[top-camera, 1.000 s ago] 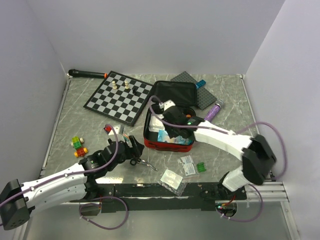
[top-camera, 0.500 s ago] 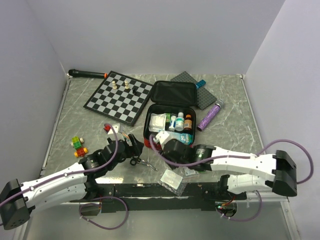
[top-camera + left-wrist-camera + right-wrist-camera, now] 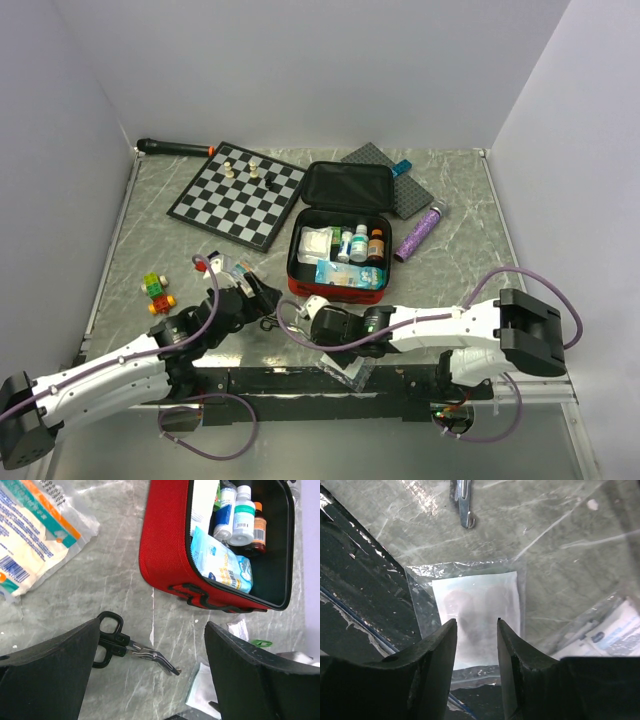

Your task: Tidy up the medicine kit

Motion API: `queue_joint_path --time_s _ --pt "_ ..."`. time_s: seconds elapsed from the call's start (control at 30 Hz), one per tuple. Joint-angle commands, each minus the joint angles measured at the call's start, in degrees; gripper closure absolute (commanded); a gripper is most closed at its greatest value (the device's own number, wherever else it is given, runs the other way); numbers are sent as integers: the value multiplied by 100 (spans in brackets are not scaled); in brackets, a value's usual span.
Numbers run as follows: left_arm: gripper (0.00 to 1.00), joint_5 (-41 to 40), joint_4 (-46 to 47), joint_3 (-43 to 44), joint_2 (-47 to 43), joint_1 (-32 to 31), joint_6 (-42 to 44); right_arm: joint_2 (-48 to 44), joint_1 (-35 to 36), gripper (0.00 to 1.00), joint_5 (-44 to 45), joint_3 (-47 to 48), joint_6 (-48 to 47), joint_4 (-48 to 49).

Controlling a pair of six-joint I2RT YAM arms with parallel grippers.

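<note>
The medicine kit (image 3: pixel 335 289) sits at the centre of the bench (image 3: pixel 460 200) in the overhead view. It lies flat with its mouth facing up. Its black-lined lid (image 3: pixel 347 185) is thrown back toward the top of the frame, so base and lid together run from bottom to top of the picture. Small bottles (image 3: pixel 358 243) stand along the base's far side and a blue pack (image 3: pixel 222 565) lies against the red front wall. The left claw (image 3: pixel 152 625) is at the lower left of the kit with its fingers spread wide. Black-handled scissors (image 3: pixel 125 647) lie on the bench between them, and a bagged dressing (image 3: pixel 30 540) lies in the upper left of that wrist view. The right claw (image 3: pixel 475 622) is below the kit, near the bench's lower edge, with its fingers partly apart. A clear packet (image 3: pixel 475 615) holding a white pad shows through the gap. The chessboard (image 3: pixel 237 195) lies at the upper left.
</note>
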Motion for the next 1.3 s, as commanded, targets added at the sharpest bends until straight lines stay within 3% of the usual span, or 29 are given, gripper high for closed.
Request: queue_joint_path --time_s 0.0,0.33,0.53,0.63,1.0,1.1,1.27 --pt "11 -24 -73 -44 -120 -15 -284 127 37 54 -247 124 295 61" --pt "11 55 -56 53 3 -15 -223 1226 20 58 -687 520 488 -361" --pt "11 81 -47 -88 -181 -15 -328 937 28 84 -284 502 726 -554" --pt "11 20 -126 -53 -199 -15 -293 630 37 89 -2 739 726 -817" --pt "10 -700 -767 632 -436 -15 199 -540 -7 89 1412 2444 -433 -1917" --pt "9 -1034 -1004 825 -647 -15 296 -470 -357 90 1773 2611 -802 -1768" --pt "9 -1509 -1417 1124 -1068 -15 419 -339 -911 91 2072 2488 -1716 -697"
